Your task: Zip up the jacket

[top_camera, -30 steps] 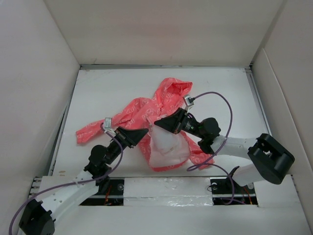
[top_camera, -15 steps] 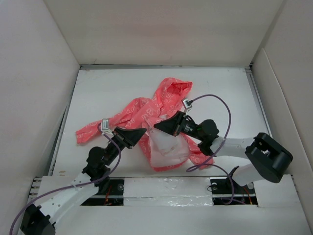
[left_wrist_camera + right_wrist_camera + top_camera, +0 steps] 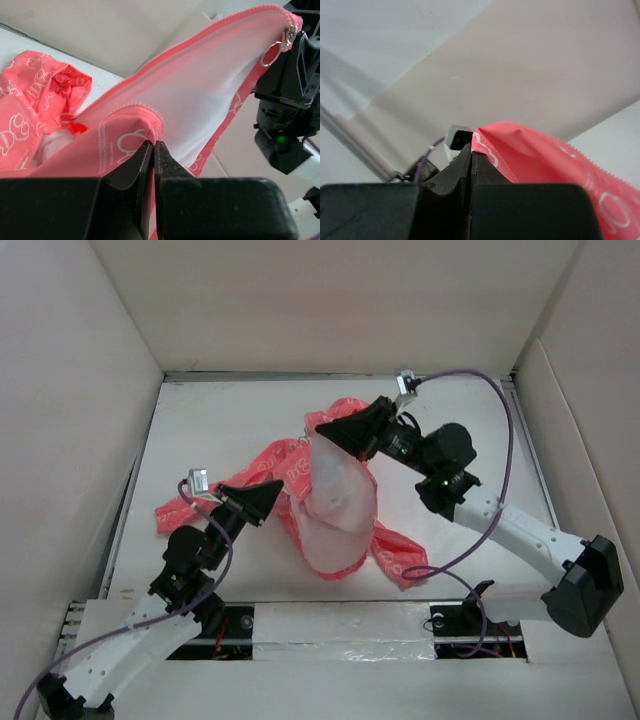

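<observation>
Top view: the jacket [image 3: 335,510] hangs mid-table between the left gripper [image 3: 278,488] and right gripper [image 3: 322,427] — open white table [image 3: 210,430] left and behind. Left wrist: jaws clenched on its zipper edge, zipper pull [image 3: 279,42] upper right. Right wrist: jaws pinching a coral corner — white print unreadable

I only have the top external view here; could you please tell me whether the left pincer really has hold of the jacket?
Observer: Yes. The left wrist view shows the left pincer shut on a fold of the jacket, just below a toothed edge.
Operator: Thank you. What is at the raised end of the long edge?
Observer: The zipper slider sits there, with its metal ring pull hanging below it.
Operator: And how does the other arm stand, please?
Observer: In the right wrist view the right pincer is shut on a pink edge of the jacket.
</observation>
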Available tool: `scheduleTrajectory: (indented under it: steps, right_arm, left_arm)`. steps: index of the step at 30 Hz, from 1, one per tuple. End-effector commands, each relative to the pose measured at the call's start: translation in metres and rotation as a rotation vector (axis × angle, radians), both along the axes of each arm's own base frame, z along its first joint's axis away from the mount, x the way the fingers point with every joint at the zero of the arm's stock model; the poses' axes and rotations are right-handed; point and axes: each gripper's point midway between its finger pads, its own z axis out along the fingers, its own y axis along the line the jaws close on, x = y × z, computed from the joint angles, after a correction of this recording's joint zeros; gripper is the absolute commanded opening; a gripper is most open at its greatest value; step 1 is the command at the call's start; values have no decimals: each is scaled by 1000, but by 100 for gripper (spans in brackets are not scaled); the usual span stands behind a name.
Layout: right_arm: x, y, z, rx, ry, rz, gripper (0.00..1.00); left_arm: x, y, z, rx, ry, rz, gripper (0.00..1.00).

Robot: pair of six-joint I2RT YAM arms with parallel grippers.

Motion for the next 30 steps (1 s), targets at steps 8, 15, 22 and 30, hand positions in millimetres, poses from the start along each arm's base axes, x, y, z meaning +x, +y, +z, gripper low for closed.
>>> scheduleTrajectory:
  steps: [8, 15, 22, 30]
  right_arm:
    - [19, -10, -27, -111, -28, 70, 0]
    - [-32, -26, -20, 152, -34, 338, 0]
    - [-30, -25, -18, 177, -15, 301, 0]
    - [-33, -16, -17, 217, -5, 321, 0]
  left_arm:
    - [36, -23, 93, -104, -177, -19, 0]
    - [9, -23, 109, -178, -309, -99, 0]
    - [-2, -21, 107, -175, -308, -107, 0]
    - [-5, -30, 88, -196, -297, -168, 0]
